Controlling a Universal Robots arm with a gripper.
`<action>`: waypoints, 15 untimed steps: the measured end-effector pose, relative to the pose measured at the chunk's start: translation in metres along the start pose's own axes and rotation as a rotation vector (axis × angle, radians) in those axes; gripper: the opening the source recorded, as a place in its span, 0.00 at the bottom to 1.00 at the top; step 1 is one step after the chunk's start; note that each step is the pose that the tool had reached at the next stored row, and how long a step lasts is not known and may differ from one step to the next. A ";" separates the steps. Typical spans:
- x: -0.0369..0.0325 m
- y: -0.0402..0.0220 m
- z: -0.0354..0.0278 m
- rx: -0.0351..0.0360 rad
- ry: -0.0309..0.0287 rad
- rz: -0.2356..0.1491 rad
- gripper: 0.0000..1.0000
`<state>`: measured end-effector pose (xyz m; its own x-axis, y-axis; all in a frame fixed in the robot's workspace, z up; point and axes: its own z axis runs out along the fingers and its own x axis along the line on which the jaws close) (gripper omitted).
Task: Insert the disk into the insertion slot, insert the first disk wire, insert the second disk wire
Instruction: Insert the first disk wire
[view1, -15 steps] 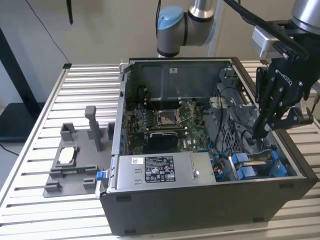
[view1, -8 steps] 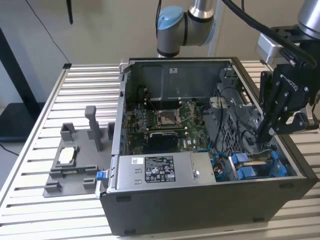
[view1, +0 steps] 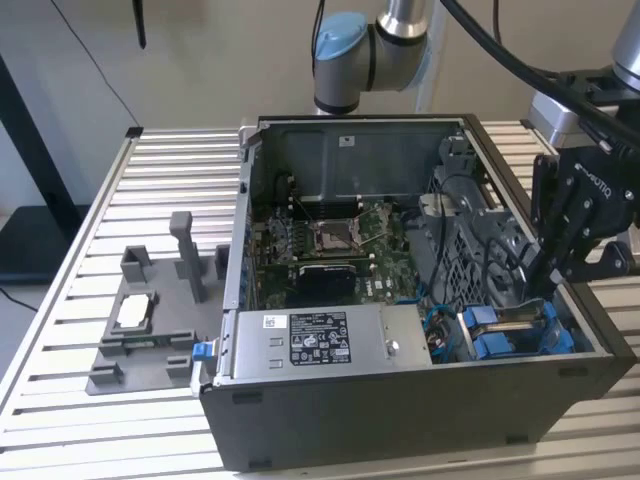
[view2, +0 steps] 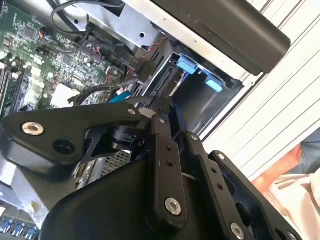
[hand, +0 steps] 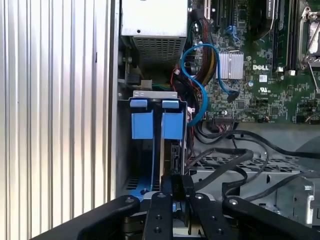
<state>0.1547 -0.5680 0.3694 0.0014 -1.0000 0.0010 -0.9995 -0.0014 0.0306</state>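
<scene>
Exterior view: we note soft, even room light with no hard shadows. The pale table slats (view1: 170, 160) are bright. The inside of the open computer case (view1: 420, 420) is dimmer and darkest at the drive corner.

Second wrist view: the slats wash out almost to white.

First wrist view: the motherboard (hand: 260, 65) is evenly lit, and the black gripper (hand: 177, 182) reads as a dark mass with faint sheen.

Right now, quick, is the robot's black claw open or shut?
Black metal gripper: shut, seemingly pinching a black wire plug.
</scene>
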 end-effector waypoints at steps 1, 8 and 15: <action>0.0007 -0.0010 0.0009 0.0000 -0.0001 0.001 0.19; 0.0011 -0.0083 0.0099 -0.0016 -0.0007 0.011 0.19; 0.0011 -0.0099 0.0181 -0.0112 -0.0016 0.031 0.19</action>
<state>0.1641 -0.5692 0.3510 -0.0300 -0.9995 0.0005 -0.9987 0.0300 0.0418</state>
